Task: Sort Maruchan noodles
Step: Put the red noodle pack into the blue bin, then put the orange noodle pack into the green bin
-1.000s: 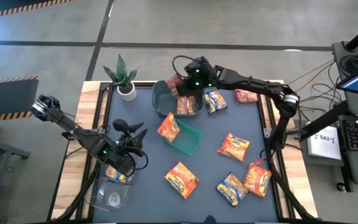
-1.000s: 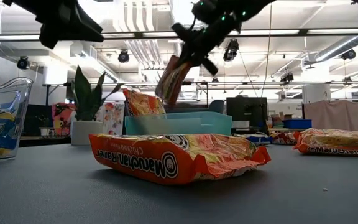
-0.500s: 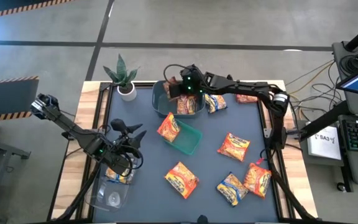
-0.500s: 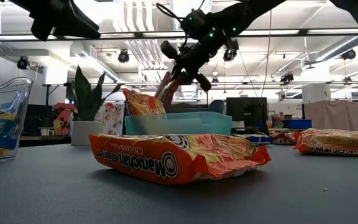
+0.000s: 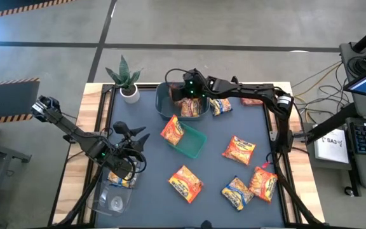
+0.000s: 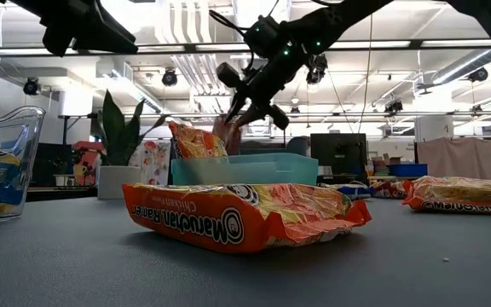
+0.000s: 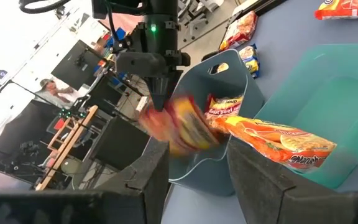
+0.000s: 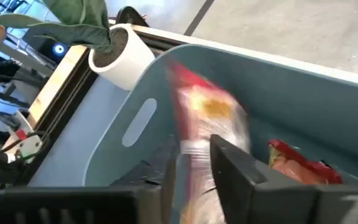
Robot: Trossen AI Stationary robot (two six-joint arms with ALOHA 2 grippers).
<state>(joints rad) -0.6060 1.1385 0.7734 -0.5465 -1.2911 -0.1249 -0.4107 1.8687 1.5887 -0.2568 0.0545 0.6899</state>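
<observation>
My right gripper (image 5: 184, 94) hangs over the grey-teal tub (image 5: 162, 107) at the table's far side, its fingers a little open. A dark red noodle packet (image 8: 210, 118) shows blurred just beneath them, above the tub's inside (image 7: 179, 127), where other packets (image 5: 194, 107) lie. My left gripper (image 5: 142, 135) waits open and holding nothing at the near left, above a clear container (image 5: 110, 198) that holds a yellow-and-blue packet (image 5: 121, 178). An orange packet (image 5: 172, 130) leans on the green tray's rim (image 5: 196, 147). My right gripper points down into the tub from its right side. The dark red packet's upper end (image 8: 194, 152) lies in the gap between the fingers. The packet is blurred, and I cannot tell whether the fingers still touch it.
Loose orange packets lie on the dark mat at the near middle (image 5: 185, 182) and the right (image 5: 238, 149) (image 5: 237, 193) (image 5: 264, 182); two more (image 5: 220, 103) (image 5: 251, 98) lie right of the tub. A potted plant (image 5: 129, 89) stands at the far left corner.
My right gripper has gone toward the table's left edge and down over the tub, rolling its wrist, with the dark red packet hanging from it. The packet now sits lower, its bottom behind the tub's wall.
</observation>
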